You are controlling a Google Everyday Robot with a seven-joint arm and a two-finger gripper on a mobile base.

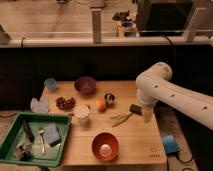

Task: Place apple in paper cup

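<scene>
Your gripper (146,117) is hovering open and empty, well right of 1 apple (101,104) and 1 paper cup (81,114).

A purple bowl (85,85), blue cup (50,84) and dark grapes (65,103) sit behind an orange bowl (96,143) and green tray (45,116).

Apple (101,104): round, orange-yellow, well left of the gripper (146,116) at the table's (135,145) right edge.
Paper cup (81,114): white, upright, just left of the apple.
</scene>
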